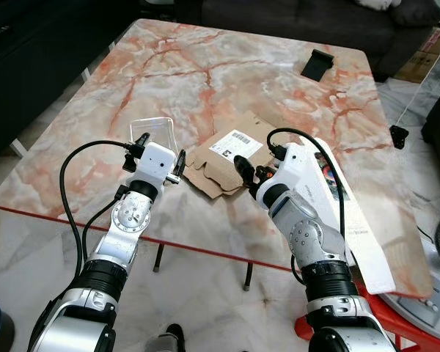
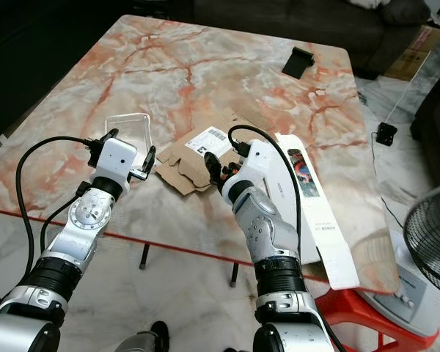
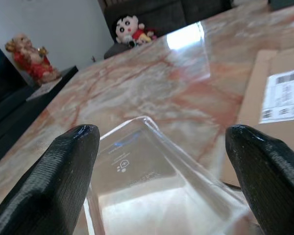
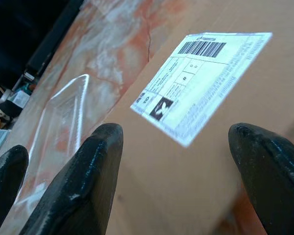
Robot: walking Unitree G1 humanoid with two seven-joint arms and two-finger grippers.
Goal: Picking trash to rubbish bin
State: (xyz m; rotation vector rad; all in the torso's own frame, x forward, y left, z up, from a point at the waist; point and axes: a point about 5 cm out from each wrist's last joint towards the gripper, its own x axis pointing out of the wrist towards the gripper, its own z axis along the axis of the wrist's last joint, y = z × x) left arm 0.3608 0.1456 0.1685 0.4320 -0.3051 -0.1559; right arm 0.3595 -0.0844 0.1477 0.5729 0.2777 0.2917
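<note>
Both grippers sit at about mid-height in my head views, arms reaching up from the bottom edge over the near rim of the marble table. My left gripper, left of centre, has its black fingers spread wide, holding nothing; in its wrist view they flank the near edge of the clear plastic tray, but I can't tell whether they touch it. The tray lies flat on the marble just beyond that gripper.

My right gripper is near the middle of the frame, fingers also parted and empty, poised over the flattened cardboard. Its wrist view shows the brown card close under the fingertips, with the white shipping label and its barcode between them. I can't say whether the tips touch the card.

The cardboard lies just right of the tray, the two pieces near each other at the near middle of the table. Right of the cardboard, partly under my right forearm, a long white box with a printed picture runs toward the lower right, its end overhanging the table edge.

Farther out, a small black object stands near the upper right of the tabletop. A dark sofa runs along the top of the frame, and a fan's grille shows at the right edge.
</note>
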